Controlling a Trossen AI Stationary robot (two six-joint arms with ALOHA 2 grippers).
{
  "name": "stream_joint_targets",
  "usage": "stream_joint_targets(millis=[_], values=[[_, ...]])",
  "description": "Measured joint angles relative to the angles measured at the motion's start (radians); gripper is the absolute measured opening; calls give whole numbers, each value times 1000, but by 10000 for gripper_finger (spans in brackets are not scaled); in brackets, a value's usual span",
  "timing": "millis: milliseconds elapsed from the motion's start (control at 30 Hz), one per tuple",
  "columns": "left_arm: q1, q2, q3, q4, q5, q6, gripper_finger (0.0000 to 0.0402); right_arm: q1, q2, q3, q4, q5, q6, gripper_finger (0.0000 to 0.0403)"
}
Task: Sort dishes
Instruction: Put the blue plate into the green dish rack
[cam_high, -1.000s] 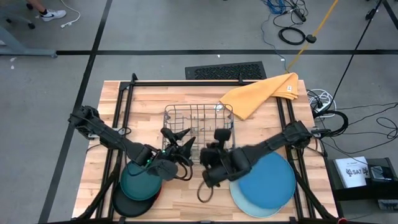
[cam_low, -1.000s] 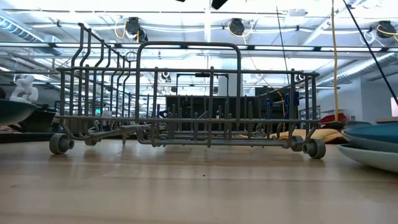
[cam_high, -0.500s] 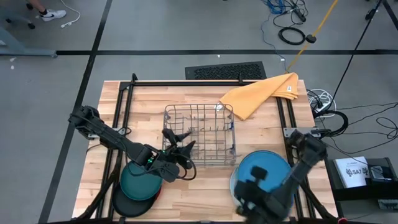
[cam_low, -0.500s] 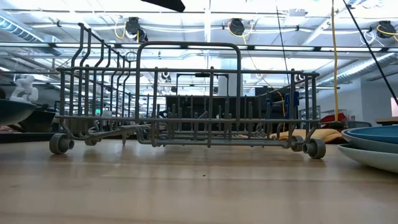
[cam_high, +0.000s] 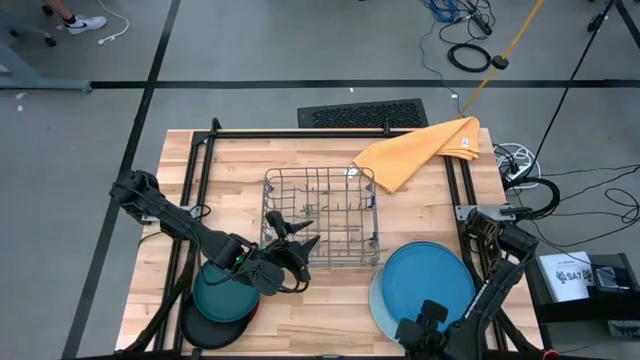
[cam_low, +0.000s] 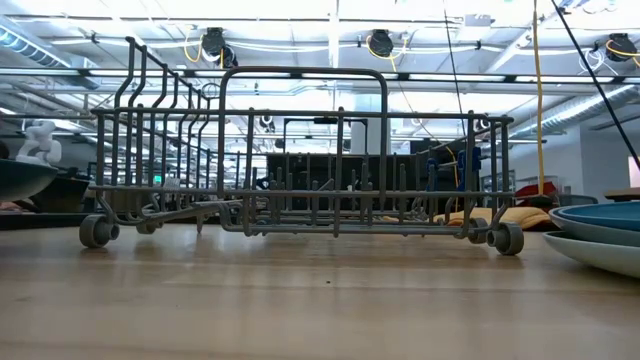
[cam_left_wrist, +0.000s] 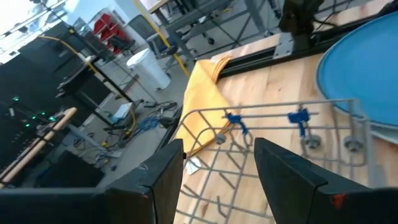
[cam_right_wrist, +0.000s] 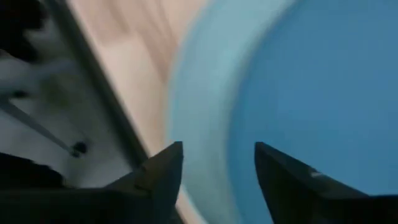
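High view shows two stacks along the near edge of the desk (cam_high: 300, 325) and nothing yet in the wire dish rack (cam_high: 320, 216) — so the sorting looks barely begun, or else done as stacks; the pictures alone cannot settle which. At the near right, the right claw (cam_high: 428, 325) sits low at the desk edge, touching the rim of the big stack, its fingers spread and holding nothing; the right wrist view looks straight onto the bright blue plate (cam_high: 428, 288) with the pale blue plate (cam_high: 378, 308) showing beneath it. No grey plate can be made out. At the near left, the dark teal plate (cam_high: 222, 293) lies on the black plate (cam_high: 205, 330), with a sliver of the orange-red plate (cam_high: 255, 312) at the stack's edge. Just beyond, the left claw (cam_high: 292, 236) hovers at the rack's near left corner, open and empty. Farthest back lies the yellow-orange cloth (cam_high: 420, 150) — untouched.
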Motion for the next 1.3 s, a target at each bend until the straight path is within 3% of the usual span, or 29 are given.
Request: stream_joint_targets(millis=[167, 367, 467, 567, 800, 1167, 1300], values=[[-10, -1, 3, -3, 0, 4, 198, 0, 0, -60, 10, -31, -3, 213], [-5, -1, 3, -3, 0, 12, 198, -6, 3, -115, 104, -97, -49, 188], [-3, -1, 3, -3, 0, 26, 198, -7, 20, -119, 71, -104, -57, 171], [-3, -1, 3, -2, -1, 27, 198, -12, 34, -119, 53, -108, -66, 138], [-4, -1, 3, -3, -1, 27, 198, -16, 34, -112, 60, -101, -120, 14], [-4, -1, 3, -2, -1, 27, 198, -15, 37, -5, -3, -99, -179, 4], [-4, -1, 3, -2, -1, 27, 198, -16, 36, 53, -73, -42, -179, 3]])
